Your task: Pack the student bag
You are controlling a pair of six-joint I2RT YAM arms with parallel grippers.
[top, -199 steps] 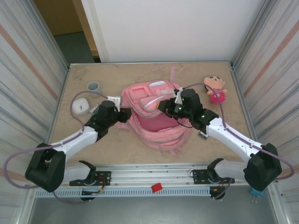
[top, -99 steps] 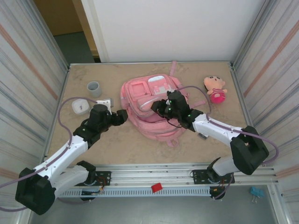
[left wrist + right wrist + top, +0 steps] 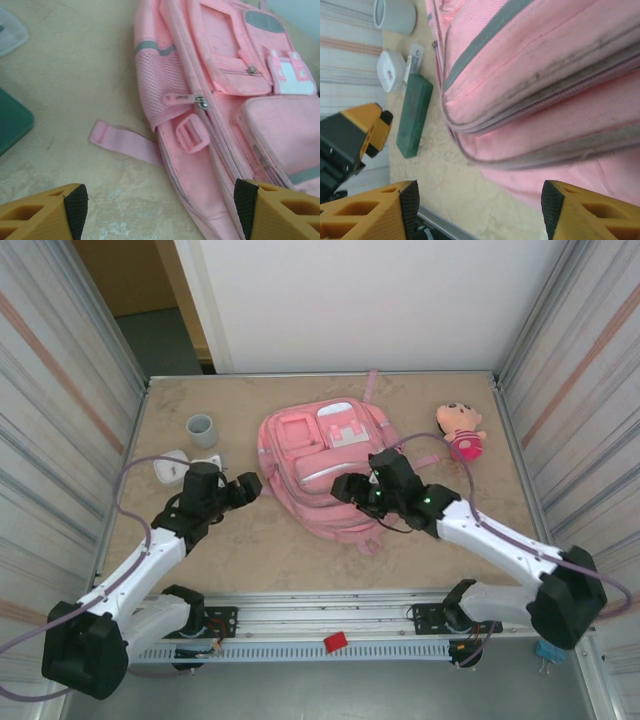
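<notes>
Big pink fabric backpack [image 3: 318, 452] lies flat mid-bench [image 3: 250, 550]; left fingers [image 3: 70, 212] & right fingers [image 3: 400, 212] spread wide, gripping nothing.

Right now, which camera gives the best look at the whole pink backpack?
The top external view: the student bag lies there whole, front pockets up. The left wrist view gives its side with mesh pocket, zip pull and buckle; the right wrist view, a close strip of zipped edge.
</notes>
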